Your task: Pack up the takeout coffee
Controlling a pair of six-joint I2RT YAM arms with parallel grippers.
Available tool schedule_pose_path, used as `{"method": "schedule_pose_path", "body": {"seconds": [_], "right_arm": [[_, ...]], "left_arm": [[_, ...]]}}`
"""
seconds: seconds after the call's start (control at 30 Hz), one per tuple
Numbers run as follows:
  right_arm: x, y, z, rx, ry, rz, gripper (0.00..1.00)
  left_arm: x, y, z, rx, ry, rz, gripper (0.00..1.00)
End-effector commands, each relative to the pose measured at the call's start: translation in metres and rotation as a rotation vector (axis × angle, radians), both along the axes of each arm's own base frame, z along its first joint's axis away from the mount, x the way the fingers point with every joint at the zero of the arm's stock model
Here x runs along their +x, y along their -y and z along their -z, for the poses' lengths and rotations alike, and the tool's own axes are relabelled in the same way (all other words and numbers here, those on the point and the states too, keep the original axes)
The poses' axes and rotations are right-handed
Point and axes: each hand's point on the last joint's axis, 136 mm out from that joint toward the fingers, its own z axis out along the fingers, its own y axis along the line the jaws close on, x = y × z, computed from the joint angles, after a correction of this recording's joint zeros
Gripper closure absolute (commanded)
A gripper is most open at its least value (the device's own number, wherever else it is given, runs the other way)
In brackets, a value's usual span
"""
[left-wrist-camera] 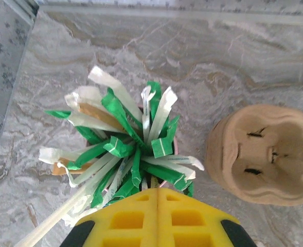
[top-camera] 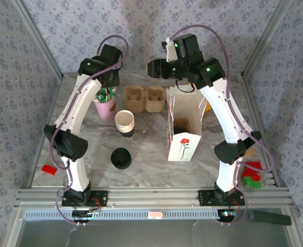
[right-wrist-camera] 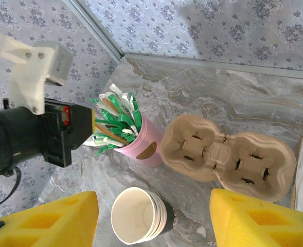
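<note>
Left gripper (left-wrist-camera: pixel 157 194): jaws pressed together, just above the pink cup (right-wrist-camera: pixel 141 146) of sachets, far left. Right gripper (right-wrist-camera: pixel 154 218): jaws spread, raised at far centre. A stack of empty cups (top-camera: pixel 121 158) stands on the table (top-camera: pixel 151 159), left of the bag (top-camera: pixel 184 131).

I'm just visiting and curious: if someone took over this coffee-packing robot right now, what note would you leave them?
Left gripper: jaws shut at the green-and-white wrapped sticks in the pink cup; whether one is pinched, I cannot tell.
Right gripper: jaws open, empty, raised near the cup carrier.
Paper bag stands open; the dark round shape inside looks like the takeout coffee, not certain.
A loose black lid lies left of the bag.
Done: coffee probably bagged. Left: confirm that, then any extras.
</note>
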Motion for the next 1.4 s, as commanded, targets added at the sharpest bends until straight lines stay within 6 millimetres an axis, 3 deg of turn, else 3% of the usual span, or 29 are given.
{"method": "schedule_pose_path", "body": {"seconds": [0.0, 0.2, 0.37, 0.57, 0.67, 0.83, 0.93, 1.17, 1.37], "right_arm": [[-0.014, 0.007, -0.030, 0.017, 0.085, -0.021, 0.39], [-0.023, 0.009, -0.049, 0.023, 0.159, -0.068, 0.39], [-0.041, 0.004, -0.068, 0.053, 0.229, -0.157, 0.39], [-0.078, -0.011, -0.095, 0.113, 0.351, -0.321, 0.39], [-0.103, -0.017, -0.100, 0.085, 0.435, -0.411, 0.39], [-0.151, -0.026, -0.095, -0.048, 0.639, -0.562, 0.37], [-0.168, -0.028, -0.092, -0.131, 0.764, -0.594, 0.35], [-0.190, -0.052, -0.089, -0.234, 0.903, -0.719, 0.35], [-0.173, -0.074, -0.085, -0.353, 0.970, -0.693, 0.43]], "left_arm": [[-0.017, -0.007, -0.049, 0.004, 0.100, 0.005, 1.00], [-0.033, -0.002, -0.089, 0.015, 0.172, 0.057, 1.00], [-0.055, -0.004, -0.137, -0.017, 0.305, 0.076, 1.00], [-0.097, 0.021, -0.207, -0.246, 0.518, 0.264, 1.00], [-0.122, 0.033, -0.226, -0.338, 0.574, 0.391, 1.00], [-0.161, 0.047, -0.241, -0.408, 0.587, 0.578, 1.00], [-0.179, 0.053, -0.243, -0.422, 0.589, 0.673, 1.00], [-0.214, 0.071, -0.247, -0.531, 0.536, 0.840, 1.00], [-0.229, 0.074, -0.237, -0.588, 0.467, 0.868, 1.00]]}}
